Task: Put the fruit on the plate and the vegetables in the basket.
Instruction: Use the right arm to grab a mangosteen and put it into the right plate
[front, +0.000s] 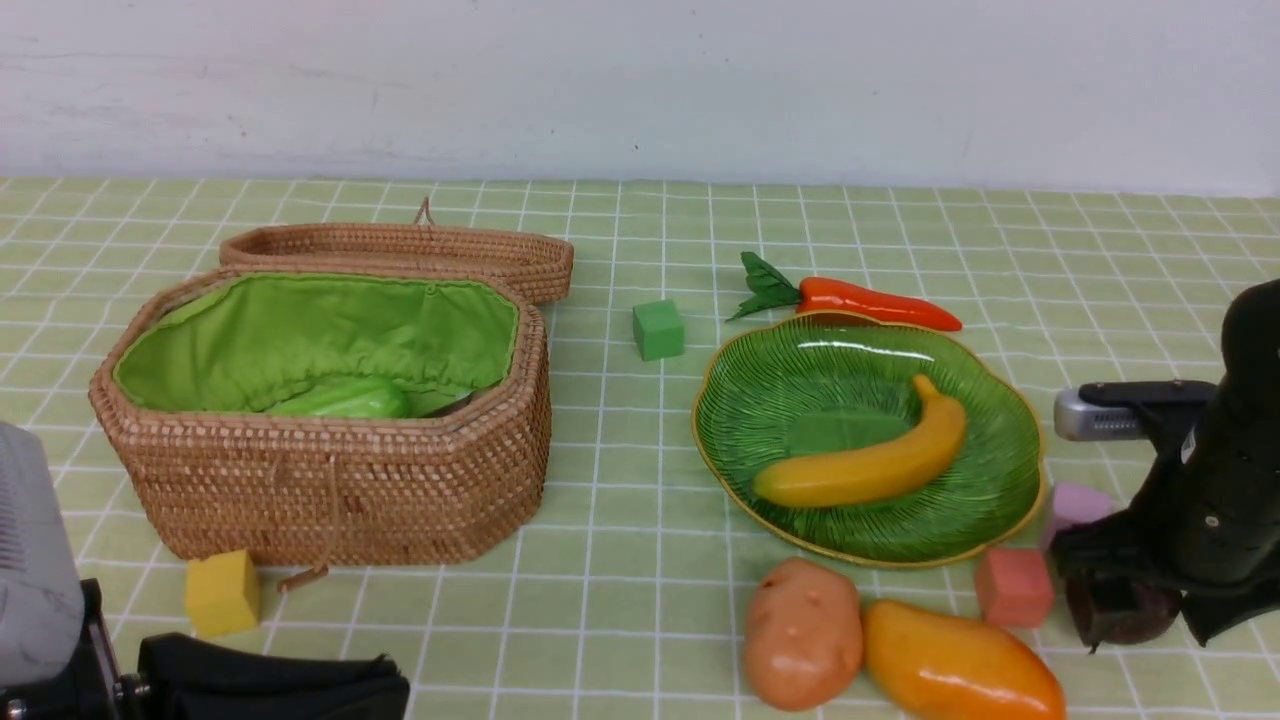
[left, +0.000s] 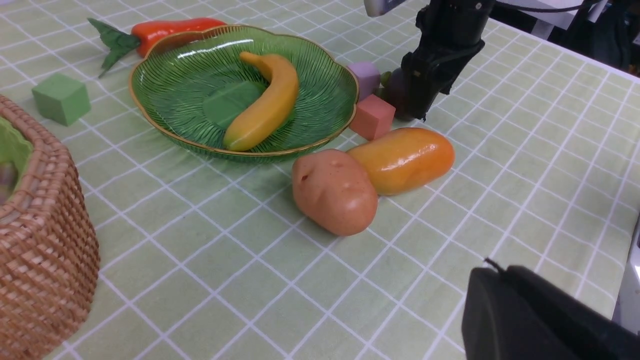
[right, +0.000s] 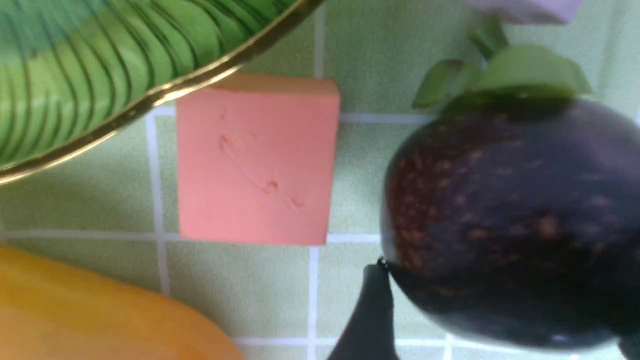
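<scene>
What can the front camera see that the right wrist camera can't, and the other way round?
Only the front view: the basket, gourd, carrot, banana, potato, green cube and yellow cube. Only the right wrist view: the mangosteen's green cap and speckled skin, close up. Both: the plate rim, red cube, mango, mangosteen and the right end effector around it.
</scene>
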